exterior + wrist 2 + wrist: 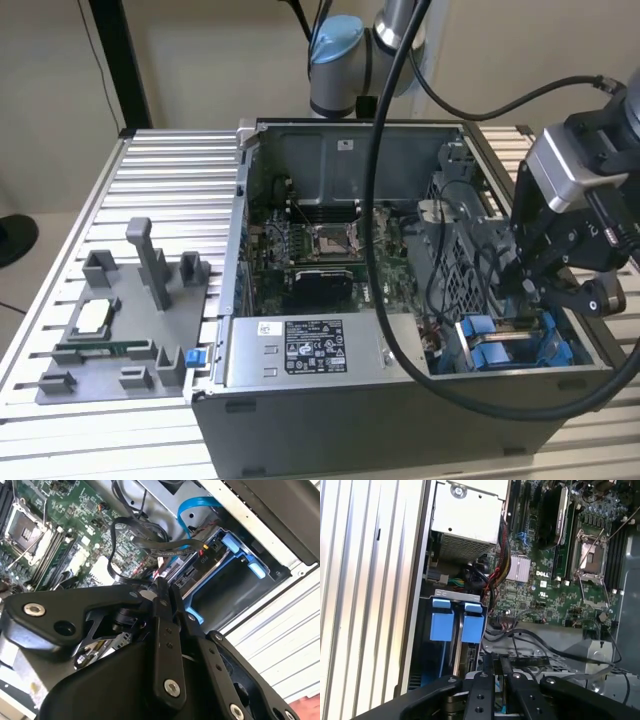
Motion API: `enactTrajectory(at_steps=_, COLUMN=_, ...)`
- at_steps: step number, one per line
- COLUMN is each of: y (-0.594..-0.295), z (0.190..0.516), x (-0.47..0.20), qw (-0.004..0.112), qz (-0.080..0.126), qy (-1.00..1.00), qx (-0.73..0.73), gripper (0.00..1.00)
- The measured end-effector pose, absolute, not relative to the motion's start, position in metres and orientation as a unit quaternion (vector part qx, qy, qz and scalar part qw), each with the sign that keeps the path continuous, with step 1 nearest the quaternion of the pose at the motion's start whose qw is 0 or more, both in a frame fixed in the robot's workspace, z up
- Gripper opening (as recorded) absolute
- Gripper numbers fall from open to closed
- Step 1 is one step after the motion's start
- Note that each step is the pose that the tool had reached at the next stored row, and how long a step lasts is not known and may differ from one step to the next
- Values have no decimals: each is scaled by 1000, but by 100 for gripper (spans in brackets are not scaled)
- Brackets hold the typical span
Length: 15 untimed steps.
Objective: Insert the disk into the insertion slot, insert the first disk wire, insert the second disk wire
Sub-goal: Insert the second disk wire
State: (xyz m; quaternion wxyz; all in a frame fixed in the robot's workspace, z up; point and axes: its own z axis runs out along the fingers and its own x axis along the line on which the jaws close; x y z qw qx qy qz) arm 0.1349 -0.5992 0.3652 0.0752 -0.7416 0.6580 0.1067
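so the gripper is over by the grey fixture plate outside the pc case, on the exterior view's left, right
No. The gripper is inside the open case, at the exterior view's right, down by the blue drive carriers. The grey fixture plate does sit outside the case on the exterior view's left, but nothing is over it. The exterior view shows this.

exterior: high, angled onto open case (350, 250) | both wrist views: close, probably downward, sharing motherboard (560, 587)
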Motion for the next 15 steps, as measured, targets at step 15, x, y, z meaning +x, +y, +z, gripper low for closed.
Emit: enactTrajectory(at_steps=15, y=-599, z=355, x=133, qw=53, qz=80, qy=675, qx=-732, gripper=0)
